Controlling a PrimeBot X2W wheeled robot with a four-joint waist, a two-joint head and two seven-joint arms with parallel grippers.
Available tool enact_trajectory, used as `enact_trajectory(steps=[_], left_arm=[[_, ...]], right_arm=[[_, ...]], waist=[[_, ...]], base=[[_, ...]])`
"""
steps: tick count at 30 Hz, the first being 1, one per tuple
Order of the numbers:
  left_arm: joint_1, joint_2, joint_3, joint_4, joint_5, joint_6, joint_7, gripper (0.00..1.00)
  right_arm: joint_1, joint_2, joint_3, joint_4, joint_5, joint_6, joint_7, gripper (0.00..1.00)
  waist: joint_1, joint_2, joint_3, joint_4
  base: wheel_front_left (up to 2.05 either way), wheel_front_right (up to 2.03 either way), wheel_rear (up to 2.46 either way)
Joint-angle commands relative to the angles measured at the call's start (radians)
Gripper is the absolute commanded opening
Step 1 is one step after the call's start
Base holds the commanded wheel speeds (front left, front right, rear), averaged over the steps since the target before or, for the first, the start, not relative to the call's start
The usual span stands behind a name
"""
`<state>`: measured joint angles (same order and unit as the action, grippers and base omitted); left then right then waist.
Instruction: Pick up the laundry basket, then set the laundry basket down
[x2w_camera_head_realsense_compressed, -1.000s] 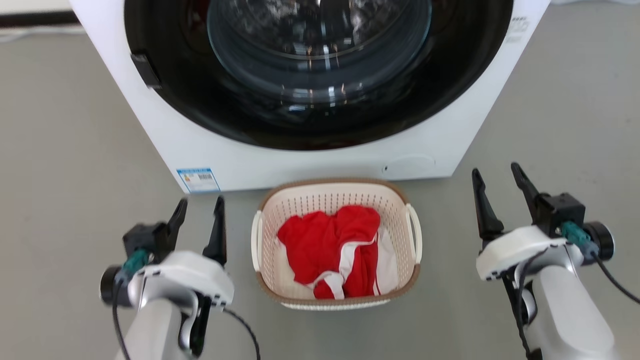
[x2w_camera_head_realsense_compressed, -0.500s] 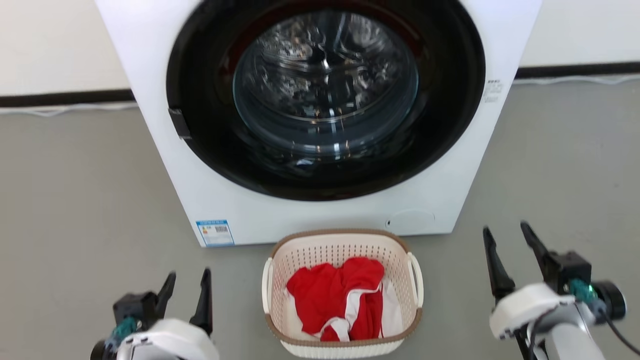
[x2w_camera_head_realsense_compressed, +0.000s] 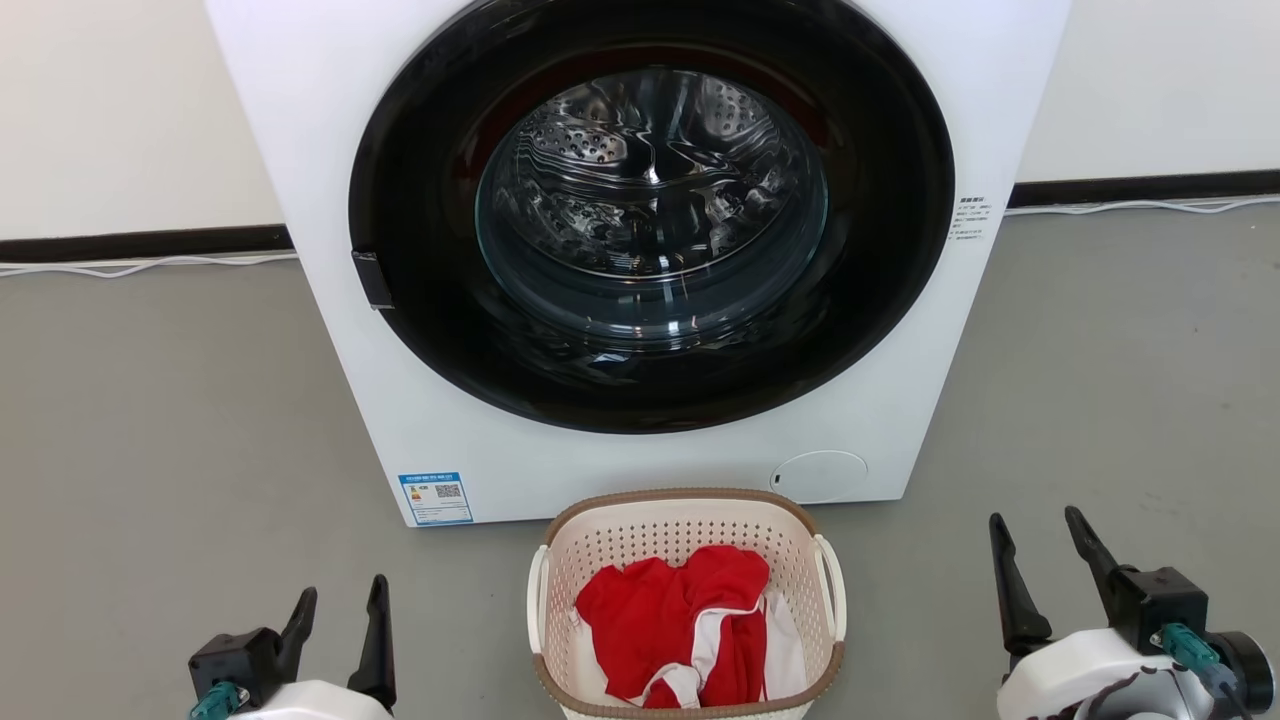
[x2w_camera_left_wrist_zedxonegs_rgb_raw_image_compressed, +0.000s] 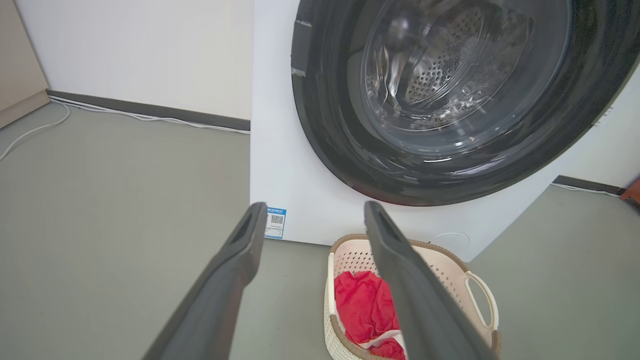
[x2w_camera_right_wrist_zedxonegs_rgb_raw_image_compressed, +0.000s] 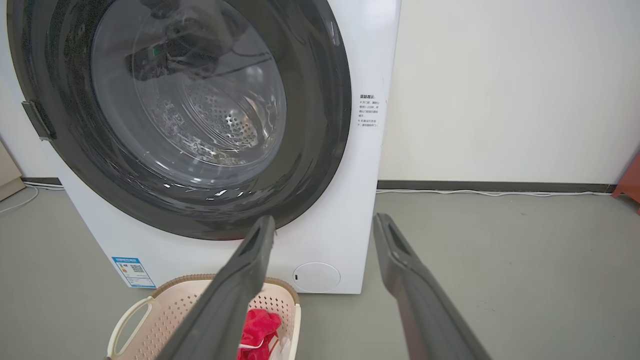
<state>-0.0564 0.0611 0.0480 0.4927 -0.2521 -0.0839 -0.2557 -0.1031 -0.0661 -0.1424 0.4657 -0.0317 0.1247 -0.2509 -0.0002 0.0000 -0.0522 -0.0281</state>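
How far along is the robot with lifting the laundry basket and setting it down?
Done: grasp, lift, set down; the laundry basket stands on the floor before the washer, red cloth inside. In hand: nothing; the left gripper and right gripper are open, one on each side, apart from its handles. To do, it seems: only draw back and close the empty grippers.

Bright, even, diffuse light; no single source evident. Grey floor (x2w_camera_head_realsense_compressed: 150, 450) uniformly lit, shadows soft and faint. White streaks of glare on the washer (x2w_camera_head_realsense_compressed: 330, 150) door glass (x2w_camera_head_realsense_compressed: 650, 200); in the right wrist view the same glass carries dark, muddled reflections. Head view sharp throughout. Wrist views wide-angle: the door ring stretches into a leaning oval toward the frame borders. Close up, the left gripper's fingers (x2w_camera_left_wrist_zedxonegs_rgb_raw_image_compressed: 225, 280) and the right gripper's fingers (x2w_camera_right_wrist_zedxonegs_rgb_raw_image_compressed: 420, 290) look soft, out of focus. Wall (x2w_camera_right_wrist_zedxonegs_rgb_raw_image_compressed: 500, 90) pale, flatly lit.
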Motion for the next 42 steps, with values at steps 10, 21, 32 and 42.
enact_trajectory(steps=[10,21,32,42], left_arm=[[0.024,-0.009,0.01,0.034,-0.037,-0.001,0.018,0.0],[0.021,-0.009,0.012,0.005,-0.158,-0.005,0.047,0.0],[0.015,-0.009,0.015,-0.019,-0.268,-0.009,0.075,0.0],[0.007,-0.009,0.021,-0.047,-0.398,-0.014,0.11,0.0]], right_arm=[[0.017,0.017,-0.013,0.043,0.048,-0.001,0.024,0.0],[0.021,0.017,-0.003,0.013,0.196,0.0,0.051,0.0],[0.02,0.017,0.002,-0.011,0.328,0.0,0.077,0.0],[0.018,0.017,0.006,-0.036,0.485,0.001,0.111,0.0]], waist=[[0.0009,0.0,0.0,0.001],[0.0002,0.0,0.005,0.004],[0.0002,0.0,0.01,0.006],[0.0002,0.0,0.015,0.009]], base=[[0.0,0.0,0.0],[0.0,0.0,0.0],[0.0,0.0,0.0],[0.0,0.0,0.0]])
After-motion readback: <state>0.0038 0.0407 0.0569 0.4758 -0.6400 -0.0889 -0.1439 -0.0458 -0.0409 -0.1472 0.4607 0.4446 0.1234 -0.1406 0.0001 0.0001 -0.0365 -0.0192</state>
